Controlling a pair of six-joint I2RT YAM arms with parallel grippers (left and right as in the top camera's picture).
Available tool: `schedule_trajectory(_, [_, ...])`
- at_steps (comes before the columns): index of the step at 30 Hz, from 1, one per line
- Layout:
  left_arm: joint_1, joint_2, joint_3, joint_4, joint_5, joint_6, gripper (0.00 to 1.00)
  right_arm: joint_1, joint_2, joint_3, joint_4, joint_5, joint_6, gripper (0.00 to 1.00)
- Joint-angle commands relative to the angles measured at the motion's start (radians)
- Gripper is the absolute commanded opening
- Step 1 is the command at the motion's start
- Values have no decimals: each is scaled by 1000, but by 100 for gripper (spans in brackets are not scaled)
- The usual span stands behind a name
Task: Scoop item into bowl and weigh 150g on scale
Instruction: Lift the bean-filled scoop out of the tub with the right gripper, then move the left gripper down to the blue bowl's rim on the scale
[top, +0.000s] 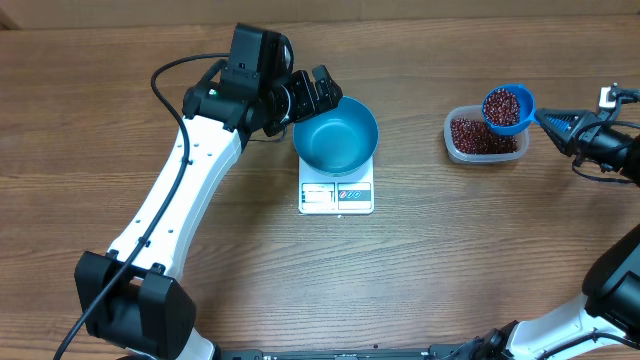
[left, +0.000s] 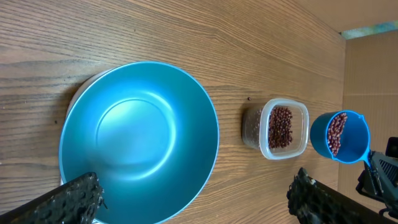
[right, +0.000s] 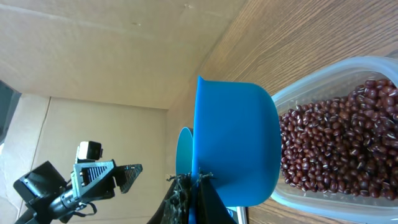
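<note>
The blue bowl (top: 336, 135) stands empty on the white scale (top: 336, 196) in the middle of the table. My left gripper (top: 318, 94) hovers open at the bowl's far left rim; the left wrist view shows the bowl (left: 140, 143) below my left gripper (left: 196, 186), its fingers wide apart and holding nothing. My right gripper (top: 548, 120) is shut on the handle of a small blue scoop (top: 508, 107) filled with red-brown beans (top: 502, 104). The scoop hangs over the clear tub (top: 458, 143). In the right wrist view my right gripper (right: 198, 186) pinches the scoop (right: 236, 143) above the beans (right: 336, 149).
The clear plastic tub (left: 266, 149) of beans sits right of the scale, with bare wooden table between them. Cardboard walls (right: 112, 43) stand beyond the table's far side. The left arm (top: 190, 190) stretches diagonally from the front left corner.
</note>
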Motion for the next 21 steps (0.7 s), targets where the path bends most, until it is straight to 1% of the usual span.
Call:
schedule_trajectory(1, [2,-22,21,1,-8,15,99,-1,1,-4,-6,36,0,4])
schedule_trajectory(4, [2,-22,21,0,-8,15,99,-1,1,-5,-29,89,-4,4])
schedule_trajectory(13, [2,-22,21,3,-13,14,100,-1,1,-5,-38,85,-12,4])
schedule_trajectory(17, [2,-22,21,11,-150,14,99,-1,1,-5,-38,85,-12,4])
schedule_trajectory(21, [2,-22,21,16,-156,-4,100,-1,1,-4,-35,85,-12,4])
